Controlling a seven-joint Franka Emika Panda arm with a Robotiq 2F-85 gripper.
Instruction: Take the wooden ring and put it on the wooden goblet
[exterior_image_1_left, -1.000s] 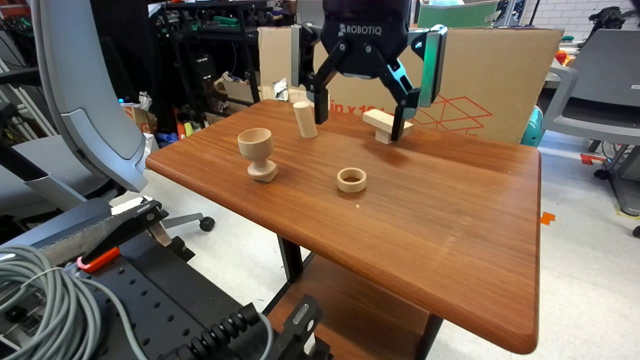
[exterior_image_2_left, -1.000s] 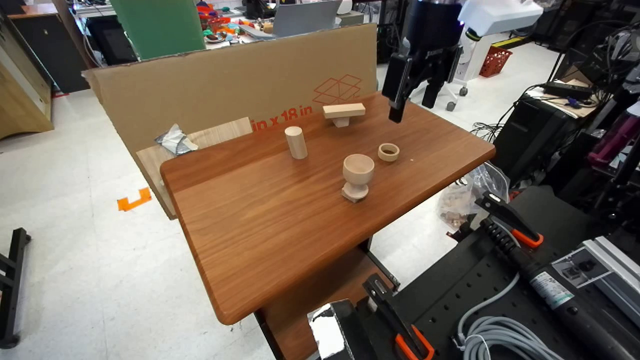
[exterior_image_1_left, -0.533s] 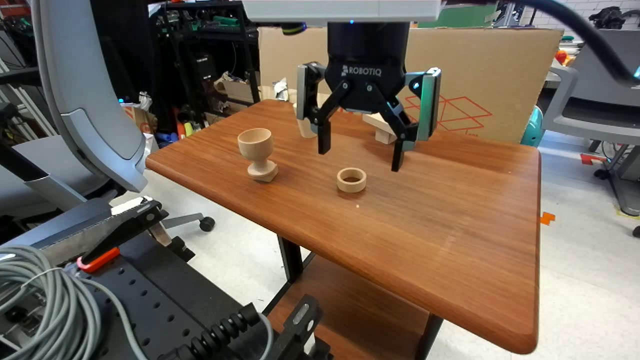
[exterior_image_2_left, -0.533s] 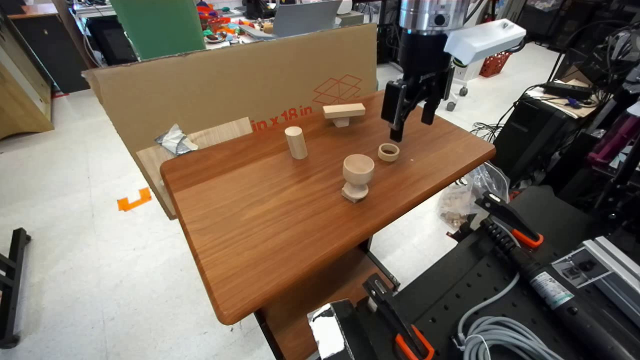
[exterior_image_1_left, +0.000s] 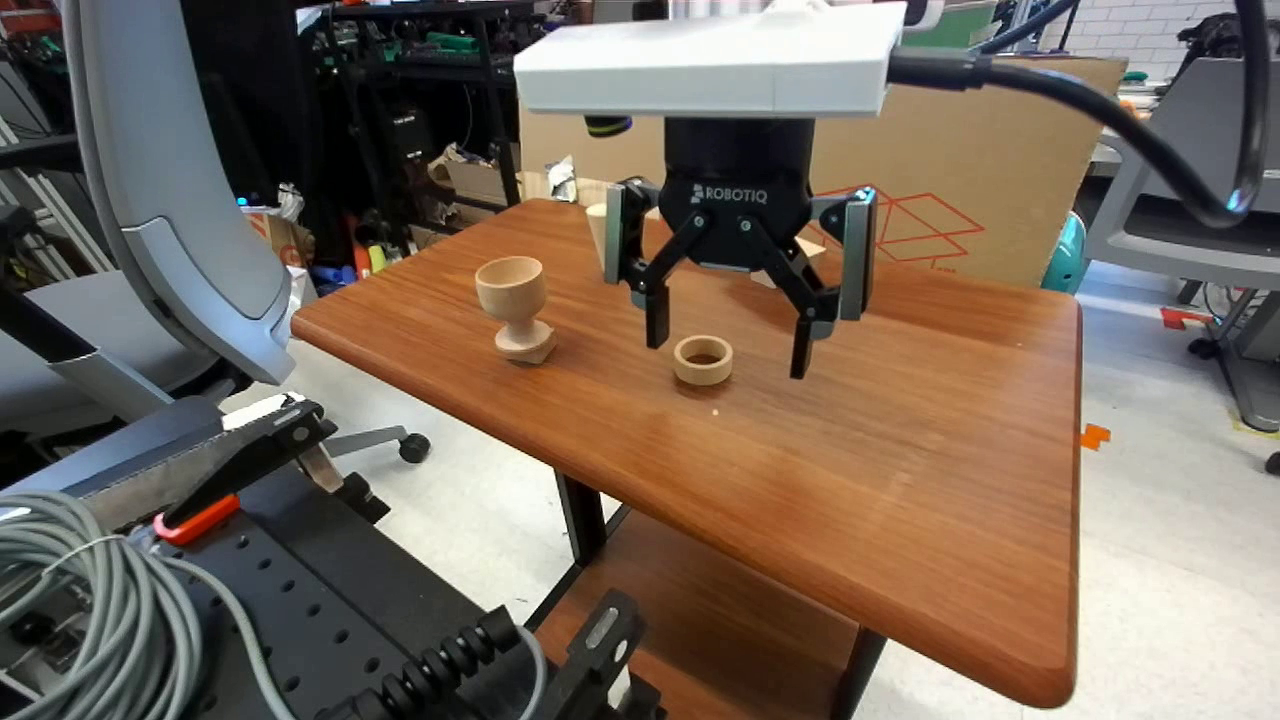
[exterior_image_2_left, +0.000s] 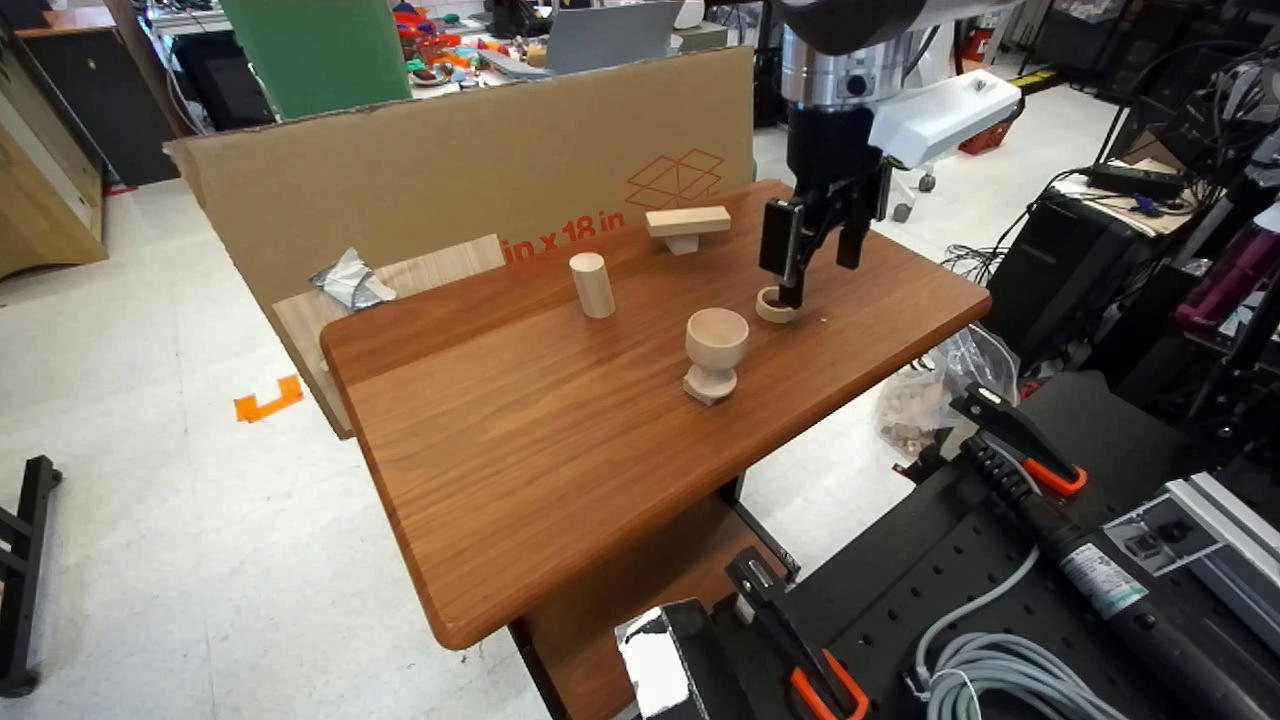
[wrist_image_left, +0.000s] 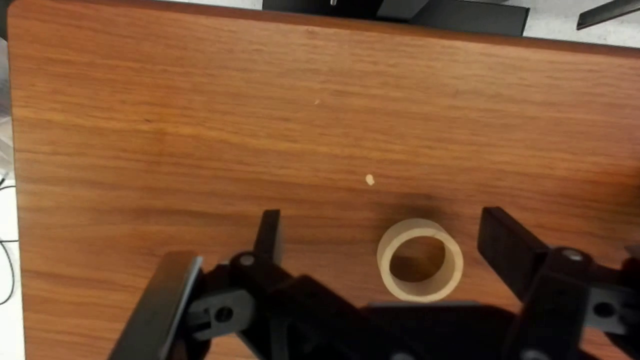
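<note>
The wooden ring (exterior_image_1_left: 703, 376) lies flat on the table, pale with a dark hole. It also shows in an exterior view (exterior_image_2_left: 774, 316), partly behind a finger, and in the wrist view (wrist_image_left: 385, 262). The wooden goblet (exterior_image_1_left: 512, 292) stands upright near the table's edge, cup up and empty; it also shows in an exterior view (exterior_image_2_left: 716, 342) and is out of the wrist view. My gripper (exterior_image_1_left: 727, 360) is wide open and empty, pointing down above the table close to the ring. In the wrist view (wrist_image_left: 381, 214) the ring appears between the fingers, nearer the right one, untouched.
A wooden cylinder (exterior_image_2_left: 593, 288) stands upright, and a T-shaped wooden piece (exterior_image_2_left: 688, 222) stands near the back edge. A tall cardboard sheet (exterior_image_2_left: 450, 170) rises behind the table (exterior_image_2_left: 480, 450). A tiny pale chip (wrist_image_left: 369, 179) lies near the ring.
My gripper has come down over the table toward the ring, staying open. In an exterior view a finger now overlaps the ring. The ring and goblet have not moved.
</note>
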